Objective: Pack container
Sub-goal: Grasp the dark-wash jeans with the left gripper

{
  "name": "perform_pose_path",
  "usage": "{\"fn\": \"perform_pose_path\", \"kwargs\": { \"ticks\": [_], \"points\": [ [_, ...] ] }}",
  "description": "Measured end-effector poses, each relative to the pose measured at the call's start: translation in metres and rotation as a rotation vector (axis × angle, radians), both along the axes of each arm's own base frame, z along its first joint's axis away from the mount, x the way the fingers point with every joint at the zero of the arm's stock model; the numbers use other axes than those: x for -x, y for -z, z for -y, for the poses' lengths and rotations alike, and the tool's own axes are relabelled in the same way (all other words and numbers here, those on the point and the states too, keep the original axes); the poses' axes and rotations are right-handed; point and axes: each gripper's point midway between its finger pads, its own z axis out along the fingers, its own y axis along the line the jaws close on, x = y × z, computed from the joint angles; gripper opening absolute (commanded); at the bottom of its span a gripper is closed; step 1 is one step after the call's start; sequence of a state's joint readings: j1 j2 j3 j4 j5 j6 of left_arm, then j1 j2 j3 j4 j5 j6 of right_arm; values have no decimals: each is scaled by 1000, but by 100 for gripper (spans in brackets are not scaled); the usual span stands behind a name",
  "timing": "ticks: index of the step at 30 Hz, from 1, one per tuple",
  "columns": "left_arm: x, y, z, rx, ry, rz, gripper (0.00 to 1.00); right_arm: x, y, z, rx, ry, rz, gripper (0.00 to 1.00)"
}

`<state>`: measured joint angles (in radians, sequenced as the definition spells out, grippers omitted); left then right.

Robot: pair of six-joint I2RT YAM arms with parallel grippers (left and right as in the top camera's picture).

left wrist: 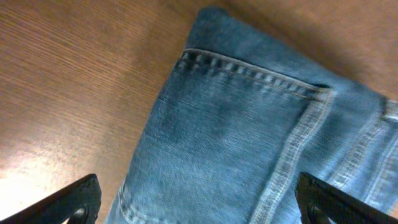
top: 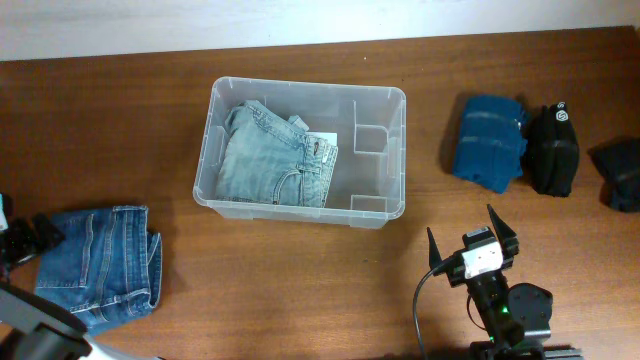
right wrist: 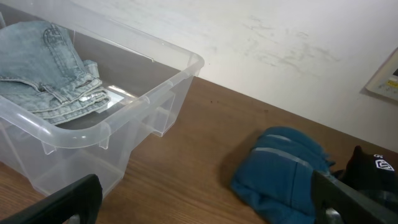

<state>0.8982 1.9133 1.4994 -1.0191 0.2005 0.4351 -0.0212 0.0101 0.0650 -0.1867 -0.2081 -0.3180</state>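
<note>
Brown wooden surface [top: 320,280] carries the clear container [top: 205,150] near its middle, with pale folded jeans [top: 270,155] lying inside it. Left fingers [left wrist: 71,202] hang spread apart over darker jeans [left wrist: 236,137] at the left edge. Right fingers [right wrist: 71,202] are likewise released, gripping nothing.

We get soft, even light; a thin shadow hugs the container [top: 300,212] (its rim glints). Our left wrist view blurs slightly.
</note>
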Motion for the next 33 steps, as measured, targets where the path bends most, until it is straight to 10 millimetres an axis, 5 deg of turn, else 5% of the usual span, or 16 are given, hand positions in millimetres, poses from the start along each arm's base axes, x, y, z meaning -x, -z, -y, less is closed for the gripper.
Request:
{"fn": "perform_pose_path", "kwargs": {
  "ticks": [8, 23, 28, 30, 31, 33],
  "points": [
    [8, 54, 1, 77, 14, -106, 99, 0, 0, 0, 1, 0, 0, 98],
    [3, 61, 13, 158, 18, -75, 98, 0, 0, 0, 0, 0, 0, 98],
    [4, 70, 25, 261, 6, -73, 74, 0, 0, 0, 1, 0, 0, 98],
    [3, 70, 29, 289, 3, -67, 52, 0, 0, 0, 0, 0, 0, 98],
    [3, 70, 31, 301, 4, -61, 28, 0, 0, 0, 0, 0, 0, 98],
    [1, 69, 35, 330, -3, -45, 13, 0, 0, 0, 1, 0, 0, 98]
  ]
}}
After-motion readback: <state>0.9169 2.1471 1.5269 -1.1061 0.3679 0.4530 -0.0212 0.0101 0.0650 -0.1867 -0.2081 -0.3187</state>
